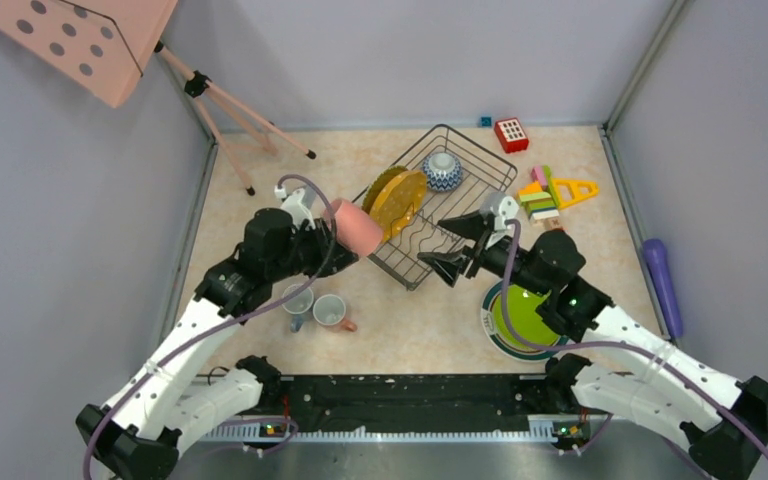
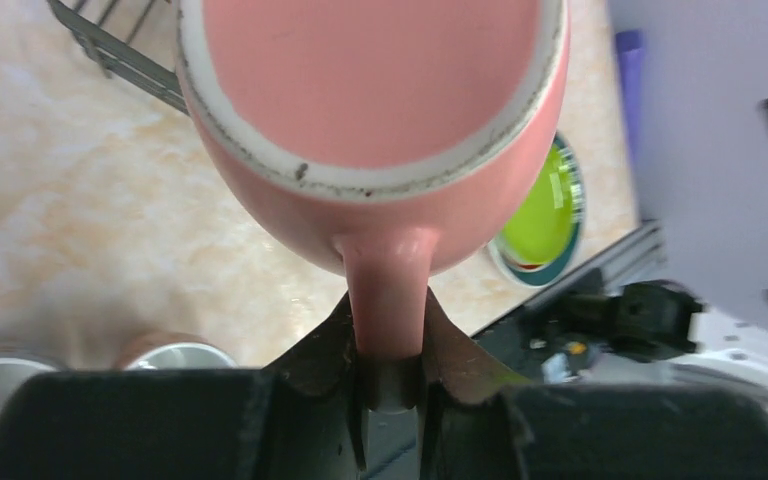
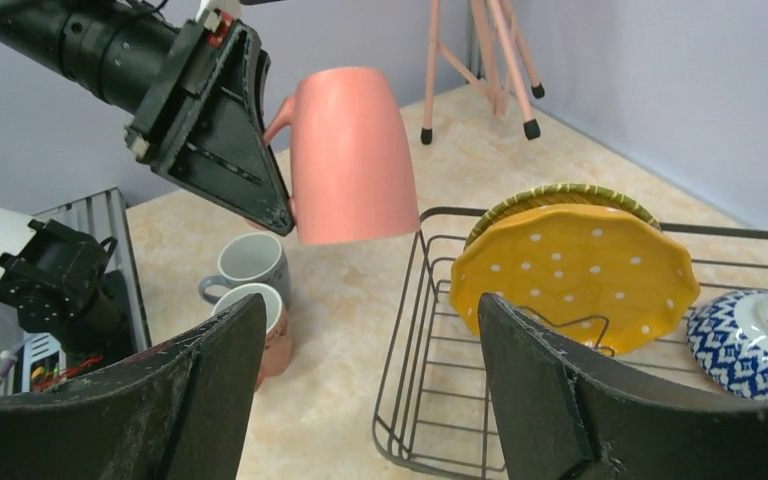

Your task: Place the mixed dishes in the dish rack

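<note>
Toy blocks (image 1: pixel 550 193) cluster far right on the worktop (image 1: pixel 415 320), a red block (image 1: pixel 511 133) behind them, a tiny blue thing (image 1: pixel 485 121), perhaps a cube, near it, a purple cylinder (image 1: pixel 662 283) at the right edge, a tripod (image 1: pixel 230 110) far left.

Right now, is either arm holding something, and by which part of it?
Yes. The left gripper holds the pink mug by its handle, lifted off the table. The right gripper is open and holds nothing.
</note>
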`<move>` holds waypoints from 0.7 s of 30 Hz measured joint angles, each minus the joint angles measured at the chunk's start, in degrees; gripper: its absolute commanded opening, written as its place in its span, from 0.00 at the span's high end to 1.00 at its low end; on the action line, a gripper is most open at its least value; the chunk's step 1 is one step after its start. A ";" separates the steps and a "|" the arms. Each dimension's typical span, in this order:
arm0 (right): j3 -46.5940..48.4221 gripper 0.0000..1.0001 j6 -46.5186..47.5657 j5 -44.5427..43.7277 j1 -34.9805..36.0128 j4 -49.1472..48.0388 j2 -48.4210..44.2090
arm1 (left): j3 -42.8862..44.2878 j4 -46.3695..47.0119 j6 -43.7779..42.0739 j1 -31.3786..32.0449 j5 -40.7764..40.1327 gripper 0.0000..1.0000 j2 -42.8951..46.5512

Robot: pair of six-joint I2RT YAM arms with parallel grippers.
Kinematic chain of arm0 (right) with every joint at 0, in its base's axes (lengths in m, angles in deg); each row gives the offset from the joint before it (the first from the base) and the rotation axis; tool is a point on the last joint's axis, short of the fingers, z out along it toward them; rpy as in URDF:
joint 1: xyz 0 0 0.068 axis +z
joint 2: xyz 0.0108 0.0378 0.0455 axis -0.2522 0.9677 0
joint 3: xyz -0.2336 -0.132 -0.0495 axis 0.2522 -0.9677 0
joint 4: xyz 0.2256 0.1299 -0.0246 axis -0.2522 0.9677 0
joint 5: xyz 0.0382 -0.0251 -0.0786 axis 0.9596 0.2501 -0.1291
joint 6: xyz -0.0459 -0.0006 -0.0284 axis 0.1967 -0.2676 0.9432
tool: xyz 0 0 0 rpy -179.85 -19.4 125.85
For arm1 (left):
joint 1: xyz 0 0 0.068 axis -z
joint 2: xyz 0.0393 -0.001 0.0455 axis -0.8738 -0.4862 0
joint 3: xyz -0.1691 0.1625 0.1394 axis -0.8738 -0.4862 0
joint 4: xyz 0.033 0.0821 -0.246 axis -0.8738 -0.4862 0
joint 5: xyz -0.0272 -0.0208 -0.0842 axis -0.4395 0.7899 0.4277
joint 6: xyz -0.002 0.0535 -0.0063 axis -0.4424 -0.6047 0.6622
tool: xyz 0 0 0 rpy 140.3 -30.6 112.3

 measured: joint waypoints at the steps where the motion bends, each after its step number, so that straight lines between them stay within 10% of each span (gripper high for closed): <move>1: 1.46 0.25 -0.02 -0.15 0.00 2.86 -0.37 | 0.00 -0.42 -1.97 0.70 -1.27 1.00 -0.39; 21: 16.09 0.24 -14.23 -27.80 -14.32 35.60 2.45 | 11.72 12.07 -24.94 17.62 -19.15 1.00 -22.82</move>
